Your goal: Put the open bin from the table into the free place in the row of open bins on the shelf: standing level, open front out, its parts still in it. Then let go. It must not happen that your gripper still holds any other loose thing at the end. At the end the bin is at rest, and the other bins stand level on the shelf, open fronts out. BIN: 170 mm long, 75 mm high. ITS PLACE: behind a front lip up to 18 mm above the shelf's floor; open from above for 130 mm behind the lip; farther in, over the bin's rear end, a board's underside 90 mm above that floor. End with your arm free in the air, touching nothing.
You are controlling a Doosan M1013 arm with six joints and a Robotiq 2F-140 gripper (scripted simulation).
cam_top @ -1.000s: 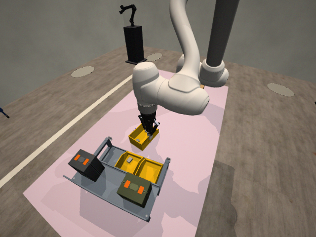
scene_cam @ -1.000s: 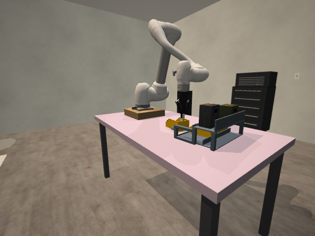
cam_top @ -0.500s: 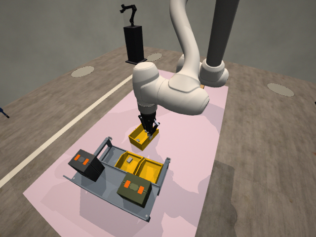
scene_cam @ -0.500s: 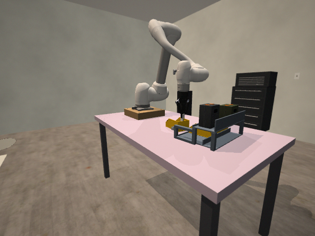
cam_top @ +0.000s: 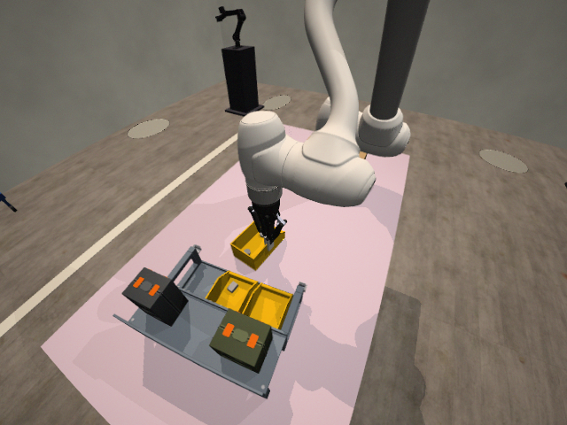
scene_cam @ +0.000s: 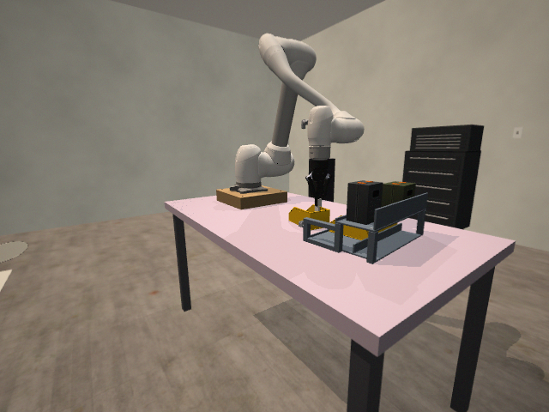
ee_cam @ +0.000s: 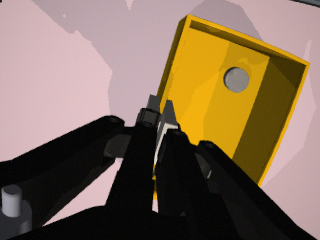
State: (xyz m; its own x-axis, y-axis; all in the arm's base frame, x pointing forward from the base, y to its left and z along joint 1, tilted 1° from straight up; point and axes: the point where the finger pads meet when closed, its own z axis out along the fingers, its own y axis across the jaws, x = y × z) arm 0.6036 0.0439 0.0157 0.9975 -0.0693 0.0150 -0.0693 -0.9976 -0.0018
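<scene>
Gripper point(cam_top: 268, 244) point(scene_cam: 317, 208) point(ee_cam: 156, 112): pressing its fingers nearly together, pinching one long side wall of the loose bin.
Loose bin point(cam_top: 244, 257) point(scene_cam: 304, 216) point(ee_cam: 210, 105): sitting at the table point(cam_top: 330, 237) point(scene_cam: 266, 248), outside the shelf point(cam_top: 197, 324) point(scene_cam: 401, 210); whether its underside is touching, cannot tell.
Round part point(cam_top: 247, 251) point(ee_cam: 236, 79): lying inside, toward one end. Could be sliding or spilling through the low front if the bin is tipping.
Grip: holding at one side only, the bulk hanging off to the other. Likely trouble: the bin rolling about the pinched wall in a lift, or twisting if it is catching something.
Free place point(cam_top: 204, 279): waiting at the end of the row, beside the middle bin point(cam_top: 220, 297), which is carrying a pale block point(cam_top: 232, 286). End bin point(cam_top: 267, 306) is standing beyond.
Entry: low travel would be snagging the front lip; high travel would be jamming the rear end under the board. A skewed approach would be shoving the middle bin or rubbing the side frame.
Cases: dark case point(cam_top: 155, 297) point(scene_cam: 363, 202) and green case point(cam_top: 240, 343) point(scene_cam: 399, 190) are standing on the upper board; an arm coming too far in could be striking the dark one.
Release: opening before the bin is resting level would be dropping it onto the lip.
</scene>
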